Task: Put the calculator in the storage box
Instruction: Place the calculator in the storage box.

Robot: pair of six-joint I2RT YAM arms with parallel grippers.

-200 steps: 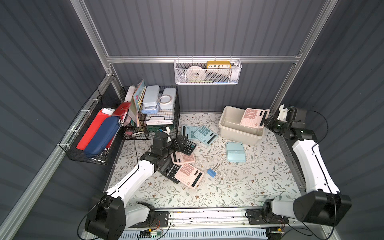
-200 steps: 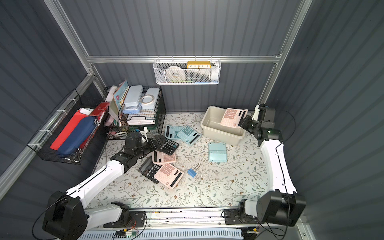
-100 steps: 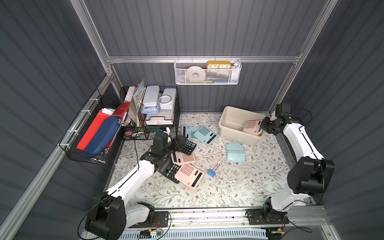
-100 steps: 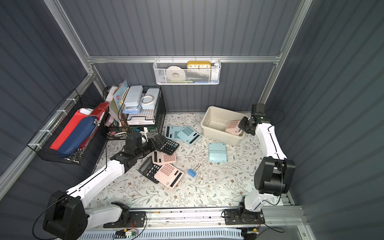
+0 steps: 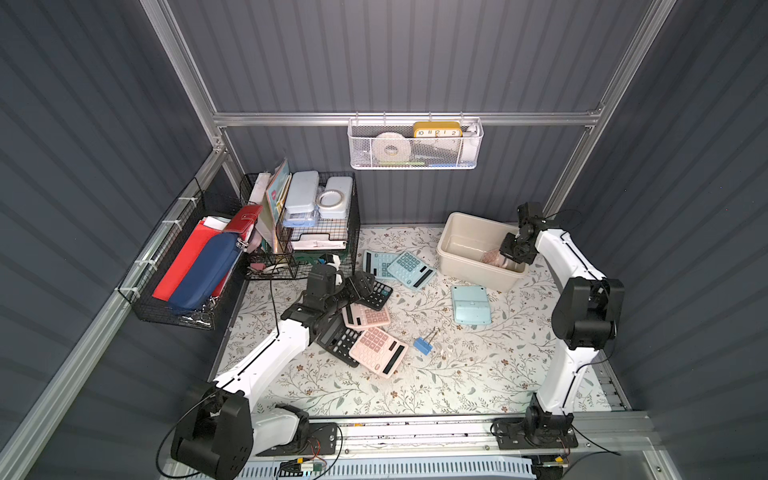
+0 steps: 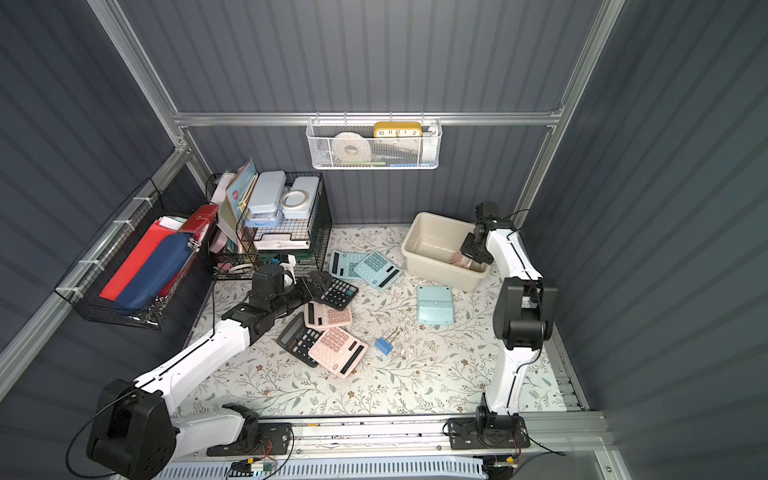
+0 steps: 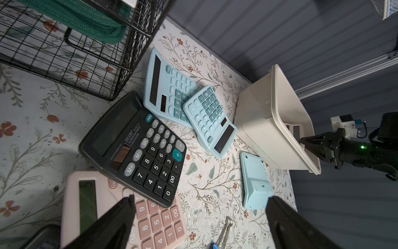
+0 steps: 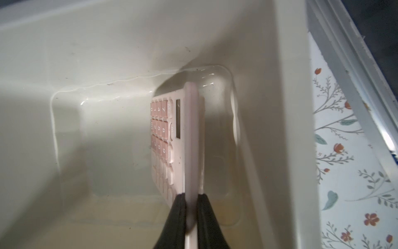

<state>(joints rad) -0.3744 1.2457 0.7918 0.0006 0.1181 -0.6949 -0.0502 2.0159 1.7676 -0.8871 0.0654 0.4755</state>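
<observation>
The cream storage box (image 5: 473,275) (image 6: 439,270) stands at the back right of the floral mat. My right gripper (image 5: 504,257) (image 6: 469,256) reaches down into it, shut on the edge of a pink calculator (image 5: 492,257) (image 8: 190,140). In the right wrist view the right gripper (image 8: 191,196) holds the calculator on edge, low inside the box wall (image 8: 107,54). My left gripper (image 5: 360,286) (image 7: 200,198) hangs open over a black calculator (image 7: 137,146) and a pink one (image 7: 129,215), with nothing between its fingers.
Two blue calculators (image 5: 409,270) overlap left of the box, and another lies face down (image 5: 471,304). A blue binder clip (image 5: 423,345) lies mid-mat. Black wire baskets (image 5: 307,224) (image 5: 187,266) stand at the left. A white mesh basket (image 5: 415,145) hangs on the back wall.
My right arm has lowered the pink calculator from above the box's rim down into the box. The left arm has stayed still.
</observation>
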